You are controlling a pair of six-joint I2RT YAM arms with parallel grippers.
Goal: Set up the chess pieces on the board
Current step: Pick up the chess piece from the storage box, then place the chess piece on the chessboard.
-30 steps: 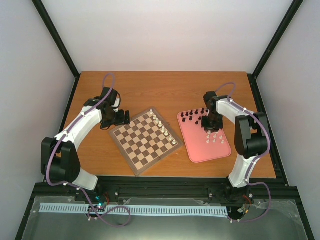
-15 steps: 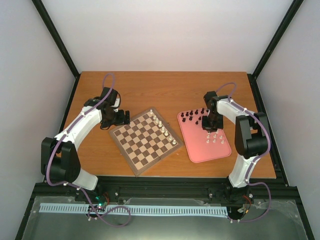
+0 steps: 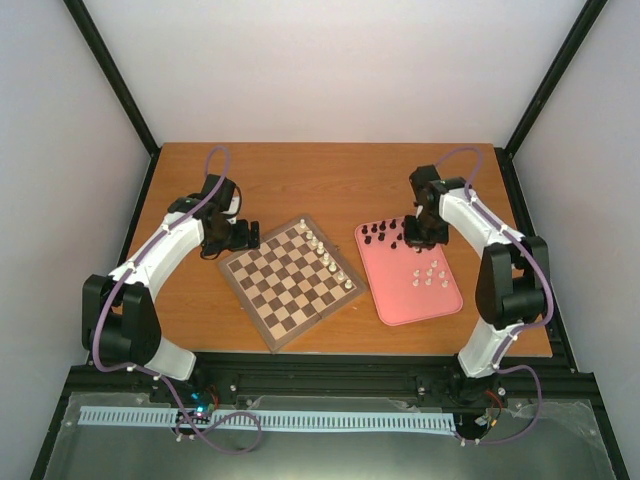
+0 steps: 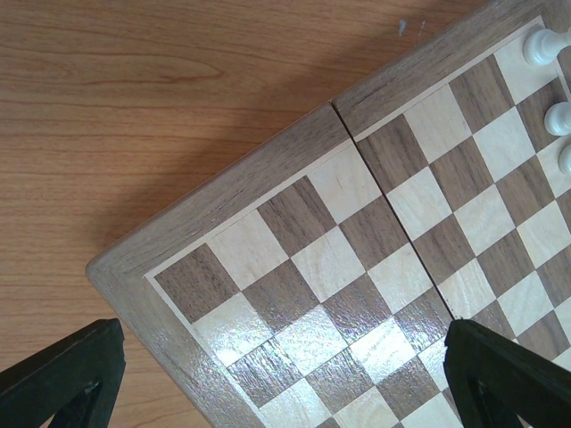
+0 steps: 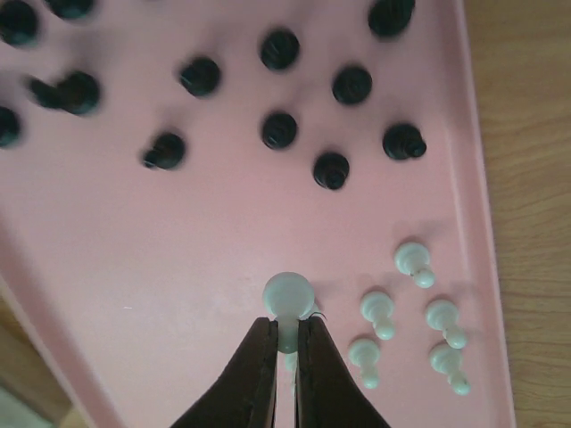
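The board (image 3: 290, 282) lies at the table's middle, turned at an angle. A row of cream-white chess pieces (image 3: 330, 258) stands along its right edge. My right gripper (image 5: 285, 325) is shut on a white pawn (image 5: 288, 292) and holds it above the pink tray (image 5: 178, 259). It hangs over the tray's far part in the top view (image 3: 412, 238). Several white pawns (image 5: 393, 312) and black pieces (image 5: 278, 129) stand on the tray. My left gripper (image 4: 281, 334) is open and empty over the board's left corner (image 4: 294, 259), and also shows in the top view (image 3: 245, 235).
The pink tray (image 3: 400, 300) lies right of the board, with black pieces (image 3: 383, 230) at its far end and white pawns (image 3: 430, 275) mid-tray. Three white pieces (image 4: 555, 116) show at the left wrist view's right edge. Black frame posts ring the wooden table (image 3: 330, 180).
My right gripper has risen from the white pawns and shifted a little toward the tray's far end, with a white pawn in it. The left arm has not moved.
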